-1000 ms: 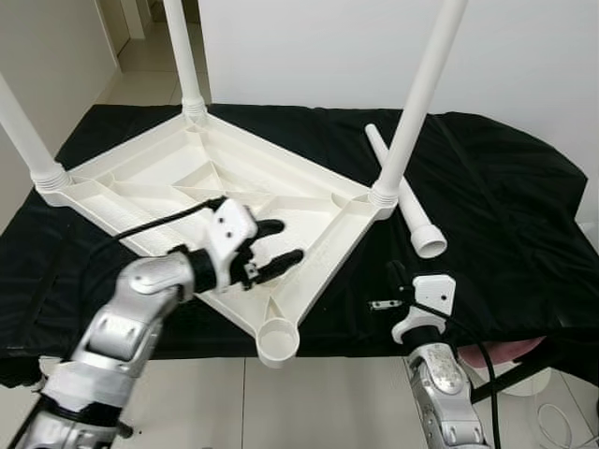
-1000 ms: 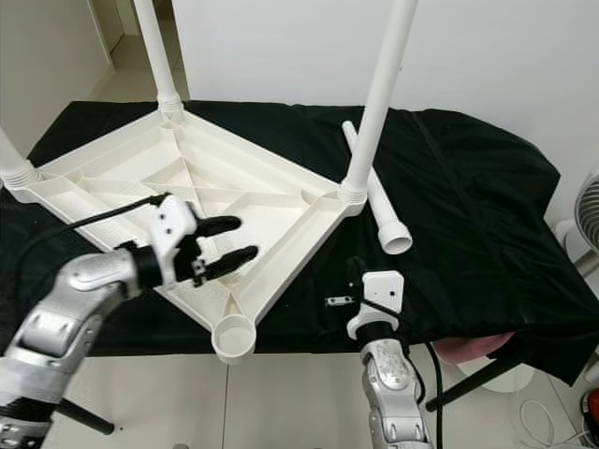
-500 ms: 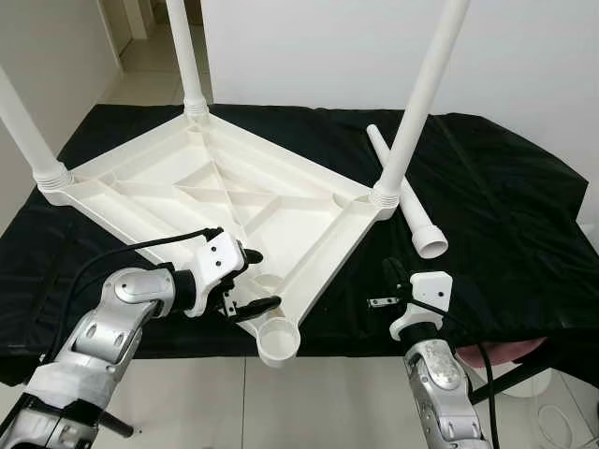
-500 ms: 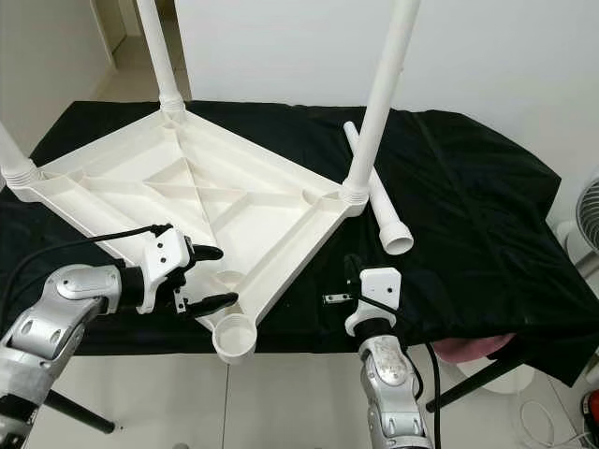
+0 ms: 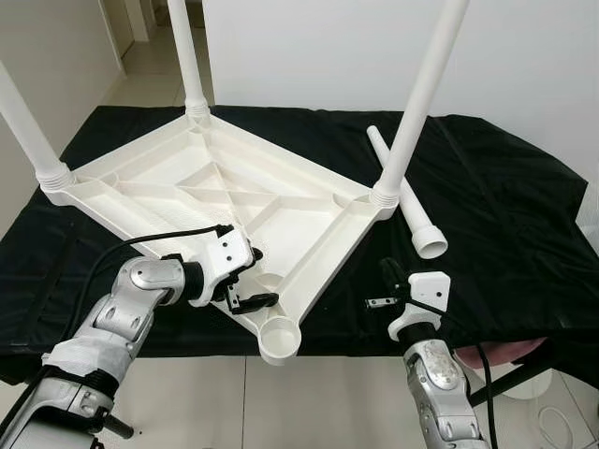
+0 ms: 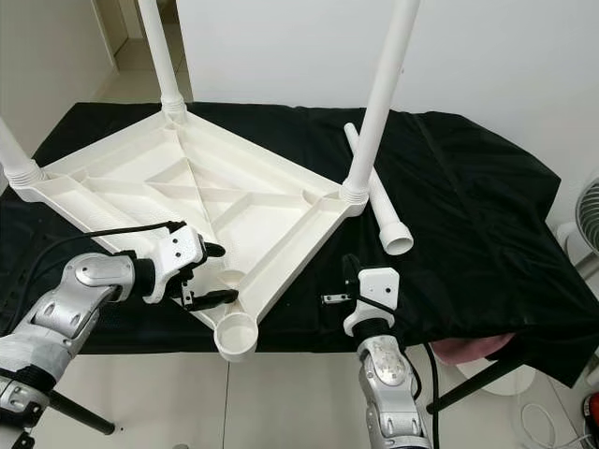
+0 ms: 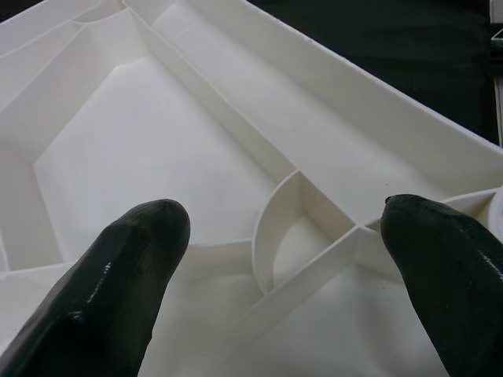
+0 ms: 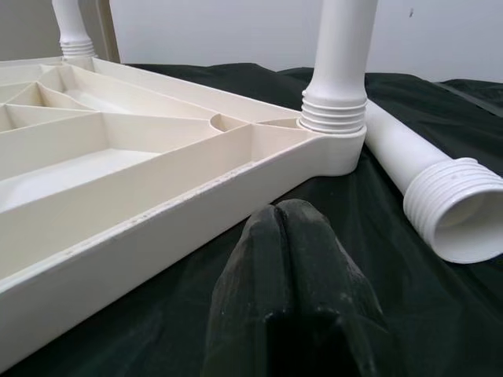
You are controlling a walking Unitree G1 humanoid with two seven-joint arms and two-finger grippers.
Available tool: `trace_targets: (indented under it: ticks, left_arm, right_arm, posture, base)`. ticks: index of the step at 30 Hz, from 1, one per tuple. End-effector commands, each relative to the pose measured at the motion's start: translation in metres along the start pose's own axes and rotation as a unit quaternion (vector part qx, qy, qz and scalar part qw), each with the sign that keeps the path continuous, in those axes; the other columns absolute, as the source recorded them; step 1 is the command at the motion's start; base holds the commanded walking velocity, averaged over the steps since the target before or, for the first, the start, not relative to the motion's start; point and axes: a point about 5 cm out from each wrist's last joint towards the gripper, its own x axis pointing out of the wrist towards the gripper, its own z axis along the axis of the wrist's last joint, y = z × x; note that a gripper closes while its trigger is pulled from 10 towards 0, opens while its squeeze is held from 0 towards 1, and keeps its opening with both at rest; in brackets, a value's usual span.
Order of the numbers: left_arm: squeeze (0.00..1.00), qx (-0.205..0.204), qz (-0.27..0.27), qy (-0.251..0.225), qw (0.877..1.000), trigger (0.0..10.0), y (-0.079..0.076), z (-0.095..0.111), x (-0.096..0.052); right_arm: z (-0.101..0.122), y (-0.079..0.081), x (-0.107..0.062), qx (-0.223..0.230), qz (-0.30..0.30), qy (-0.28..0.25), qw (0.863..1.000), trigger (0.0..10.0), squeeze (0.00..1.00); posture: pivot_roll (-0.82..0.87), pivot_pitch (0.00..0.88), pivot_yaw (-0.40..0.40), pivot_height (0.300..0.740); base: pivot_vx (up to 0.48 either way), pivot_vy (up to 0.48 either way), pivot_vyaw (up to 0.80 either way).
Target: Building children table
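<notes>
Right now a black-draped work surface (image 5: 505, 215) is carrying the upturned white table top (image 5: 187, 192), which is lying ribs-up with three legs (image 5: 421, 94) standing screwed into its corners. Nearest me, the fourth corner socket (image 5: 279, 340) is sitting empty at the surface's front edge. Beside the right-hand leg, the loose leg (image 5: 404, 195) is lying flat on the cloth, threaded end toward me. I am holding my left gripper (image 5: 251, 278) spread wide over the ribbed corner by that socket, gripping nothing. My right gripper (image 5: 389, 277) is hovering low over the cloth, fingers pressed together and empty.
</notes>
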Motion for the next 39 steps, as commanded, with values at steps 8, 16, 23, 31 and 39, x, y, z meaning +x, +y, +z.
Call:
trace_targets:
  ticks: [8, 16, 23, 31, 39]
  left_arm:
    - [0.00, -0.057, 0.013, -0.025, 0.998, 10.0, 0.002, -0.012, -0.017]
    - [0.00, -0.106, -0.006, -0.068, 0.992, 10.0, 0.002, -0.007, -0.022]
    - [0.00, -0.068, -0.008, -0.048, 0.997, 10.0, -0.003, -0.012, -0.014]
    - [0.00, -0.026, -0.032, 0.003, 0.999, 10.0, -0.018, -0.019, 0.001]
    - [0.00, -0.027, -0.035, 0.036, 0.998, 10.0, -0.017, -0.025, 0.001]
  right_arm:
    - [-0.001, -0.005, -0.006, -0.005, -0.002, 0.003, 1.000, 10.0, 0.00]
    - [-0.001, -0.005, -0.007, -0.006, 0.003, 0.004, 1.000, 10.0, 0.00]
    - [0.000, -0.006, -0.007, -0.008, 0.008, 0.004, 1.000, 10.0, 0.00]
    - [0.000, -0.008, -0.009, -0.012, 0.007, 0.005, 1.000, 10.0, 0.00]
    - [0.000, -0.009, -0.010, -0.013, 0.004, 0.007, 1.000, 10.0, 0.00]
  posture:
    - [-0.08, 0.000, -0.020, 0.740]
    - [-0.07, 0.000, -0.023, 0.740]
    - [-0.08, 0.000, -0.033, 0.740]
    - [-0.09, 0.000, -0.027, 0.740]
    - [-0.09, 0.000, -0.027, 0.740]
  base:
    - [0.000, 0.000, 0.00]
    - [0.000, 0.000, 0.00]
    - [0.000, 0.000, 0.00]
    - [0.000, 0.000, 0.00]
    - [0.000, 0.000, 0.00]
